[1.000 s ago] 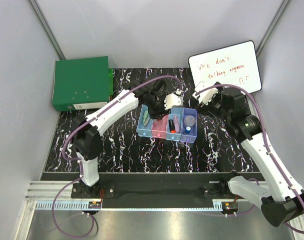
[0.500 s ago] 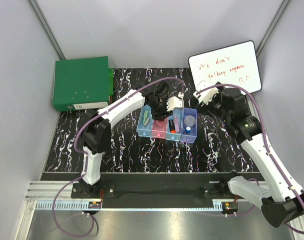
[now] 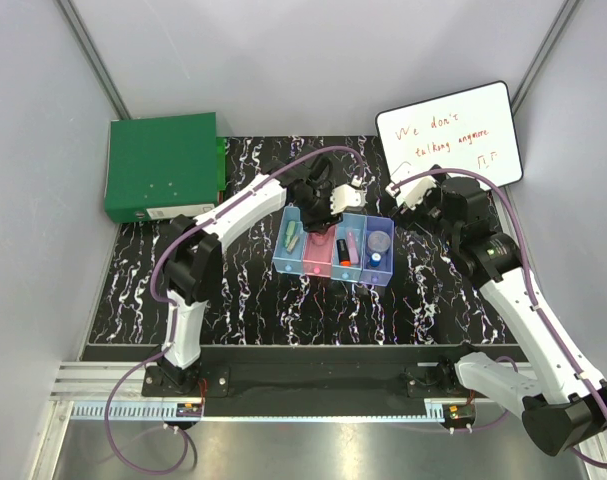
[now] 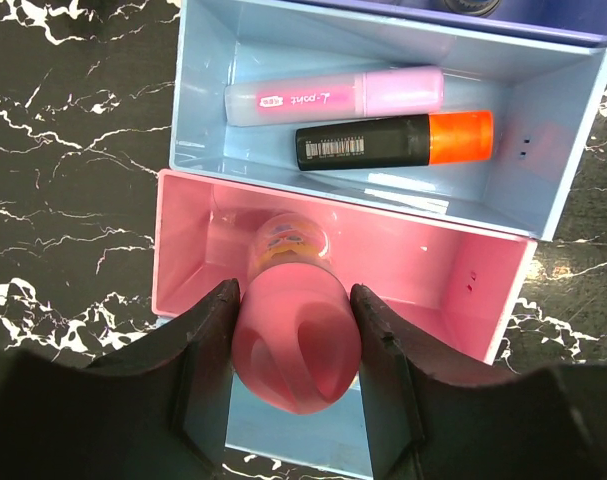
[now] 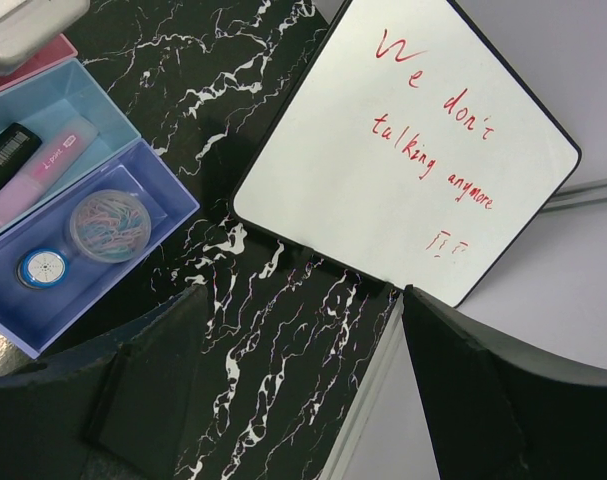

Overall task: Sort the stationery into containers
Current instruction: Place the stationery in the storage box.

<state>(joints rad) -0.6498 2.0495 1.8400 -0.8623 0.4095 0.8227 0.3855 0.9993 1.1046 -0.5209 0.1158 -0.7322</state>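
— How far along is the sorting?
— Nearly done, I'd judge. The left gripper [image 4: 295, 340] has its jaws clamped on the pink-capped tube [image 4: 289, 245], which points down into the pink bin [image 4: 423, 270] and is not yet released.
— And the rest?
— Seen from overhead, the pink marker [image 4: 333, 97] and orange marker [image 4: 393, 142] lie in the light blue bin [image 4: 543, 130] at 3 o'clock of the pink one. The disc [image 5: 105, 223] and small blue piece [image 5: 43, 268] sit in the purple bin [image 5: 173, 200]. The green stick [image 3: 291, 236] is in the end bin [image 3: 283, 262] at 9 o'clock.
— The right gripper [image 5: 303, 330]?
— Jaws wide and empty, at 2 o'clock of the row, near the writing board [image 5: 413, 150]. No other loose piece shows on the surface [image 3: 243, 300].
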